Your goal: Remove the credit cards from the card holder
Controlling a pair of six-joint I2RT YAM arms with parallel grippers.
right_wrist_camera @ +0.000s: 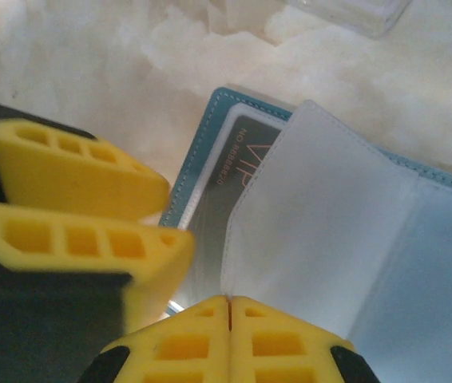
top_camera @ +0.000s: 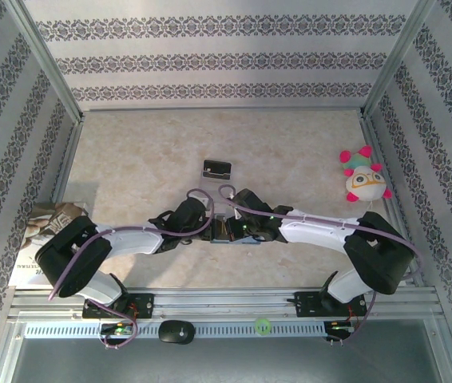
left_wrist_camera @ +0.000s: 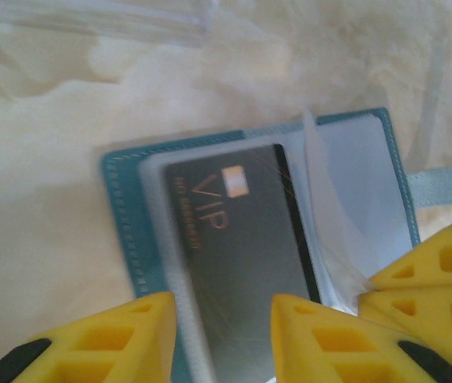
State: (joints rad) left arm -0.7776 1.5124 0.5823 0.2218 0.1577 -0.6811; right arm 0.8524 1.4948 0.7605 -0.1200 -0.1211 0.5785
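My fingers (left_wrist_camera: 106, 343) are yellow over black, the card holder (left_wrist_camera: 122, 207) is stitched teal-blue, its sleeve (right_wrist_camera: 322, 215) frosted pale grey-blue, the card (left_wrist_camera: 242, 255) dark grey with coppery VIP lettering, and the table (top_camera: 290, 144) cream marbled.

The table (top_camera: 130, 152) is light brown with cloudy marks. Near its middle, a bit toward the back, stands a small clear stand (top_camera: 216, 168) with a black piece in it. A soft toy (top_camera: 363, 177) lies near the right edge, well apart from the stand; it is white with pink and green bits. A crumpled paper (top_camera: 38, 231) with print on it lies at the left edge. The walls (top_camera: 226, 56) around the table have stripes of little flowers. At the near edge runs a metal rail (top_camera: 226, 299), and just below it sit a black oval thing (top_camera: 176, 331) and a small green ring (top_camera: 263, 325)
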